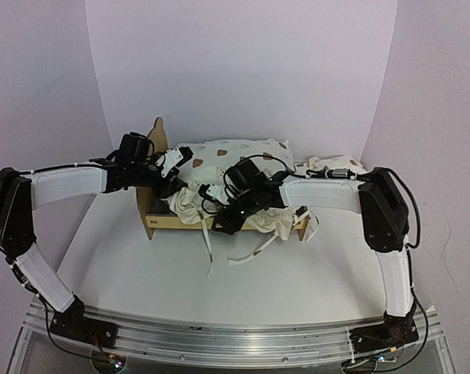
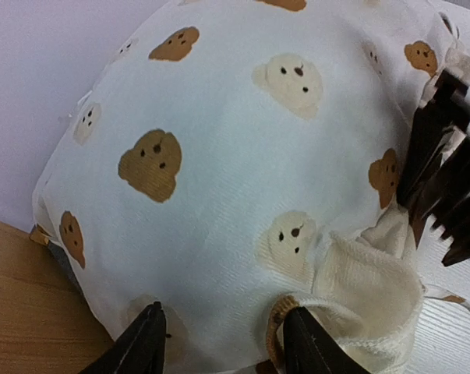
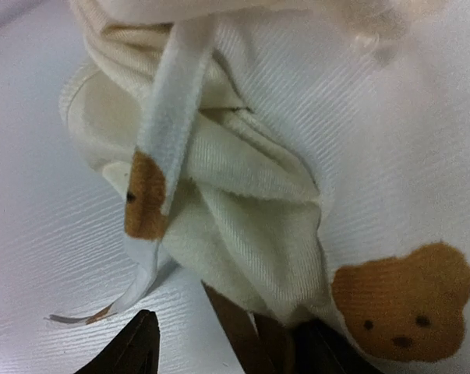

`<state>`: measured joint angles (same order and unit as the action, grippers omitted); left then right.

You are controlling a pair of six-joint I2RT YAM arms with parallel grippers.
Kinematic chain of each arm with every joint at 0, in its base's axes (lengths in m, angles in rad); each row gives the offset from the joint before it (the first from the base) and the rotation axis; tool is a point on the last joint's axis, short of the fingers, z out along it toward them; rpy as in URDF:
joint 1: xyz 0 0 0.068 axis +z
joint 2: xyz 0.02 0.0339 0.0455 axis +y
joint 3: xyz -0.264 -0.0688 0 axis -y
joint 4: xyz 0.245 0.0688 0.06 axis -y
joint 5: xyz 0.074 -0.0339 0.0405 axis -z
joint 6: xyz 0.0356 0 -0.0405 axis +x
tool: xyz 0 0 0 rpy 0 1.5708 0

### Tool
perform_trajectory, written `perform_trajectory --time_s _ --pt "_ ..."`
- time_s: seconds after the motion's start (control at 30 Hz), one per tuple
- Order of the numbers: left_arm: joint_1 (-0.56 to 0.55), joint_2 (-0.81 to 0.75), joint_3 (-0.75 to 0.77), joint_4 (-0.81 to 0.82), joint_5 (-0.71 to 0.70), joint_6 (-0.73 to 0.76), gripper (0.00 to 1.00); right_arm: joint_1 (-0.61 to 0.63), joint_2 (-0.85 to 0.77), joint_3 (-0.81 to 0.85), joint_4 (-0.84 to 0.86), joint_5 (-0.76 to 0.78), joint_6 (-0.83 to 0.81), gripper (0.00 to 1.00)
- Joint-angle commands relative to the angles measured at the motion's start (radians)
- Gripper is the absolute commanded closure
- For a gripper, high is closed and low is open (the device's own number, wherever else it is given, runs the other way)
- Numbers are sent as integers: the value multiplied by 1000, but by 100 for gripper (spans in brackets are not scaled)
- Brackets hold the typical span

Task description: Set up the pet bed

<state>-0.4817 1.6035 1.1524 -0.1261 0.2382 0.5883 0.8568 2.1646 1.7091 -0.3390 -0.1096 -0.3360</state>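
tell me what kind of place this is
Likely a robotics lab booth, not a home: plain white backdrop, two robot arms bolted to a metal rail, and a pet bed on a white table.

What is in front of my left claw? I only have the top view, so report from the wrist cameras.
Observer: The left claw is open, with the bear-print cushion right in front of it and nothing gripped.
Operator: Now do the right one.
Observer: The right claw is open, facing the cushion's bunched cream ruffle, where a loose tie hangs down.
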Motion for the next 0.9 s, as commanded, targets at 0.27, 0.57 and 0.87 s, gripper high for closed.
perform_trajectory --time_s 0.27,0.57,0.87 --pt "28 -124 127 -507 277 205 48 -68 70 79 -69 -132 99 69" --pt "28 -97 62 -500 118 275 43 -97 39 52 -68 -191 173 64" --pt "26 16 101 -450 16 248 58 -95 -50 89 -21 -324 228 57"
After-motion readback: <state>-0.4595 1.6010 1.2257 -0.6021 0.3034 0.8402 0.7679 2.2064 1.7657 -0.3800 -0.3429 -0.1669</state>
